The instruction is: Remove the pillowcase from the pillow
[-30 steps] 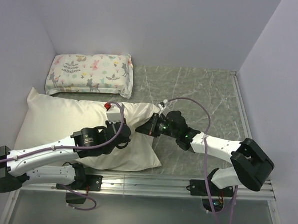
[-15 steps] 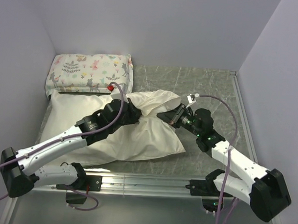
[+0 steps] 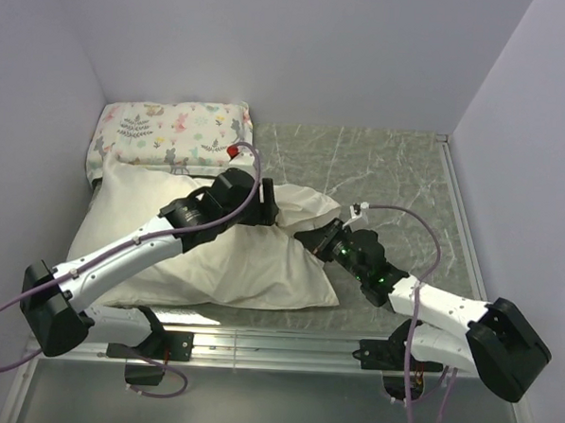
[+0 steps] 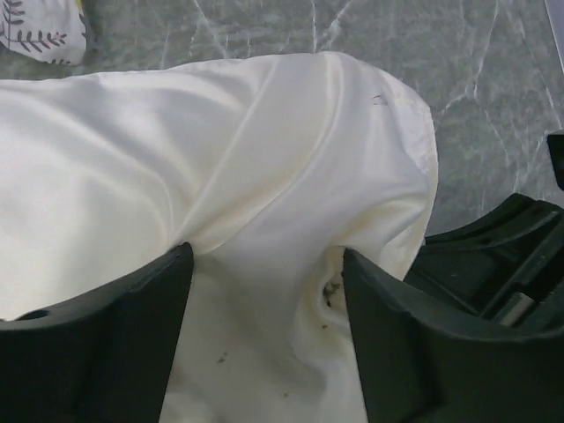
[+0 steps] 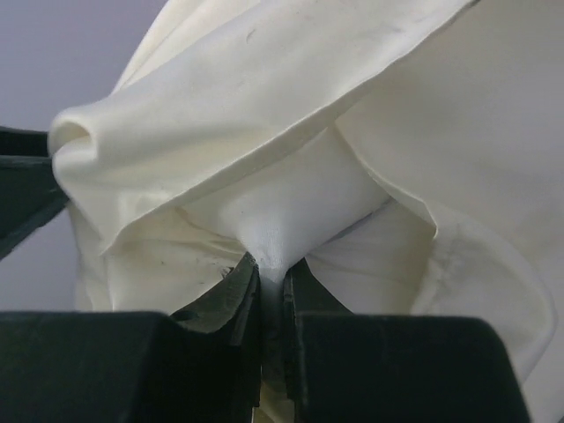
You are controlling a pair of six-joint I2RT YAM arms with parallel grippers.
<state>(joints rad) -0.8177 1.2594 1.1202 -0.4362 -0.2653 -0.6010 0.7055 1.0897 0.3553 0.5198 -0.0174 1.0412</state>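
The cream pillowcase [image 3: 213, 265] lies centre-left on the worktop [image 3: 398, 170], the left claw [image 4: 264, 260] spread wide astride a fold of it, while the right claw [image 5: 271, 273] is clenched on a pinch of the pillowcase's own cloth.

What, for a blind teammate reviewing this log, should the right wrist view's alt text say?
The right tool is shut on a gathered fold of the cream pillowcase, which folds open around it.
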